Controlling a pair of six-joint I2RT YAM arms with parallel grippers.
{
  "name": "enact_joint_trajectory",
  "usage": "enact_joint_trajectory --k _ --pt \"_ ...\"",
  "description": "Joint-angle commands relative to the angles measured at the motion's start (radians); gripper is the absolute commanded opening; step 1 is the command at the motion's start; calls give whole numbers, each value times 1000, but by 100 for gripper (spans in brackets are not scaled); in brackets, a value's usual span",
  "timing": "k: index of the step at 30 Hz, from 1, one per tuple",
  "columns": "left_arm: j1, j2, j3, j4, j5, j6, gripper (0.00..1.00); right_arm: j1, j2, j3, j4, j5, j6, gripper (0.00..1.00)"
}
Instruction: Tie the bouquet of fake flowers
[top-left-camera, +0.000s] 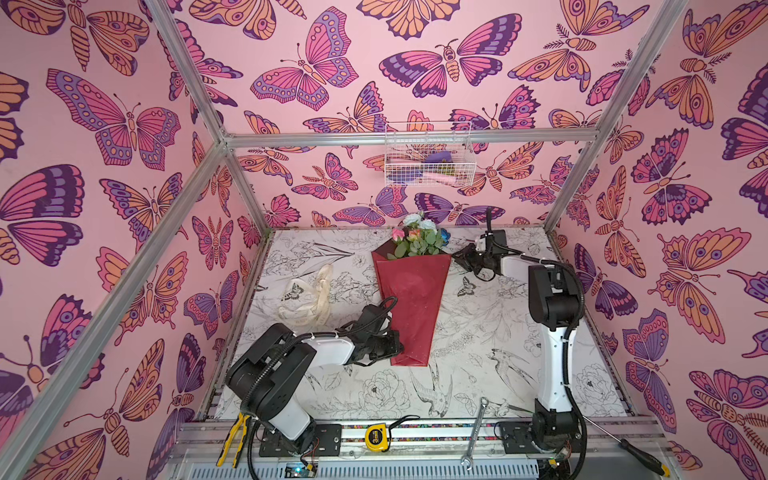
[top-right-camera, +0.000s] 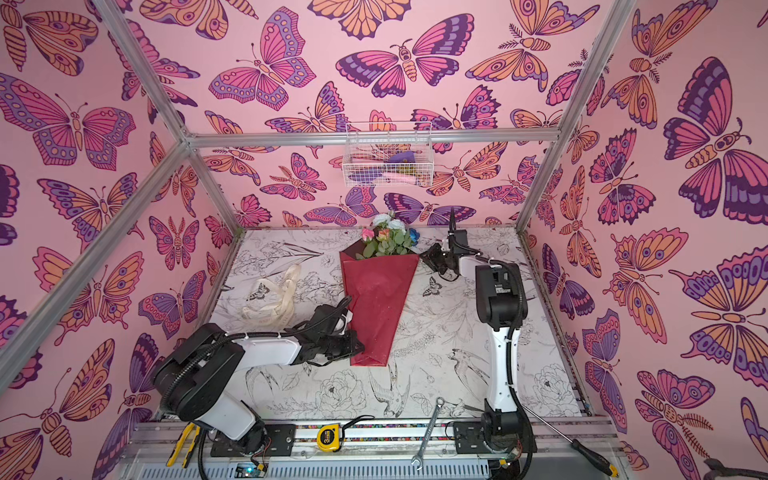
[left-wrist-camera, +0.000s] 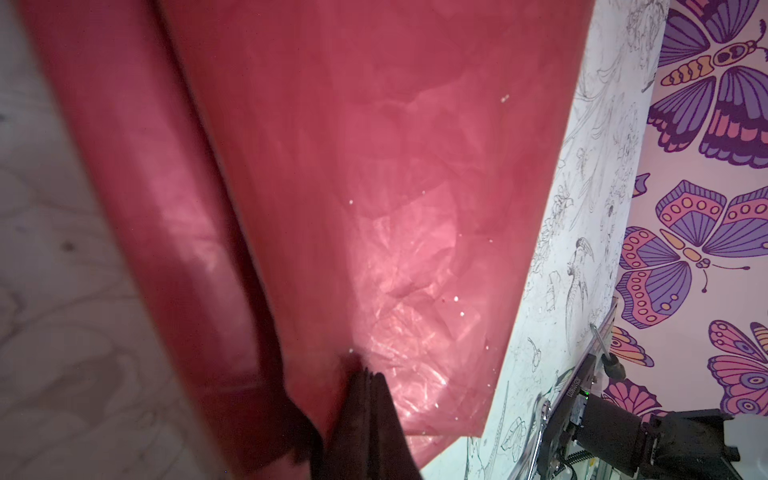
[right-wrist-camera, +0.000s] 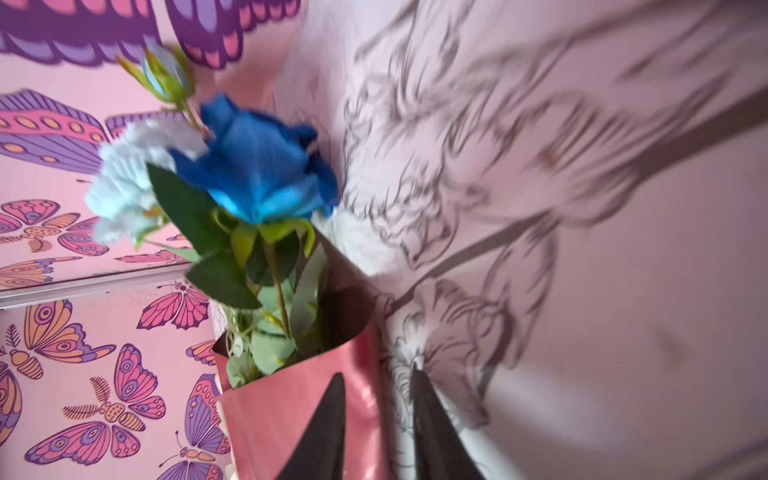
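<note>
Table (top-left-camera: 490, 332): flat white top printed with black line-drawn flowers and birds, shown in both top views. Lying on it: bouquet (top-left-camera: 411, 299), a cone of glossy dark red paper, its lower edge at the jaws of the left gripper (top-left-camera: 397, 345), its open flowered end just beside the jaws of the right gripper (top-left-camera: 459, 254); cream ribbon (top-left-camera: 309, 297), loosely heaped, near the left jaws on the side away from the bouquet, not touching them. Also a wrench (top-left-camera: 476, 432), across the table's near edge, well apart from both pairs of jaws.
</note>
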Motion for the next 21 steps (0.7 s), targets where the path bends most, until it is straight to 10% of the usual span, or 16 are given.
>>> enact_joint_trajectory --k 1,15,21 --pt "2 -42 -12 -73 3 -1 17 -5 -82 6 -82 23 -68 42" --pt "97 -284 120 -332 -105 82 91 66 -597 -520 -159 200 -177 71" --pt "228 -218 197 -351 -118 159 100 194 -707 -643 -161 278 -165 79"
